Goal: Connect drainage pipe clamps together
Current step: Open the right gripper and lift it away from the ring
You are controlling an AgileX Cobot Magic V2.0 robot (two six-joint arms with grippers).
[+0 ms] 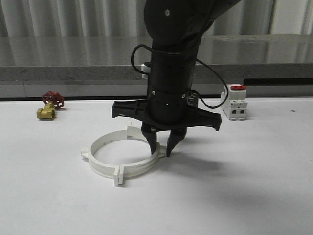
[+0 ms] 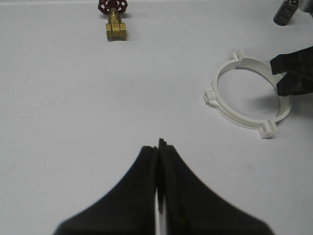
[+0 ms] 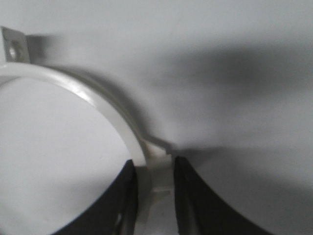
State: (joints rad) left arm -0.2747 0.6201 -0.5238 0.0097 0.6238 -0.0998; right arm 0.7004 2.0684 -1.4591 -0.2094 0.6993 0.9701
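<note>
Front view: right gripper point(image 1: 163, 147) down vertical over the drainage pipe clamps point(image 1: 122, 157), jaws straddling the ring wall at the side nearest the arm, one jaw inside the ring, one outside. Looks like that spot was picked for the small outer tab, prob to pinch or steady that half while the flanges seat. Halves already lying as one wide ring flat on the bench point(image 1: 254, 196), flange pair sticking out at the near edge, another at the far side. Brass valve w/ red handwheel point(image 1: 49, 106) well off to the side away from the jaws, breaker point(image 1: 235, 102) back behind, both out of the way.

Left wrist view: left gripper point(image 2: 158, 147) parked above bare bench, jaws closed tight on nothing. Ring point(image 2: 249, 95) well apart from them, so this arm seems to be just waiting clear.

Right wrist view: ring wall point(image 3: 98, 98) running straight btwn the jaws, tab sitting right in the gap. Jaws close against the wall on both sides, but too blurry for certain: gripping or just about to, can't tell. Plastic plain white, smooth, thin band, flat flange w/ a hole point(image 3: 13, 48) far out from the jaws.
</note>
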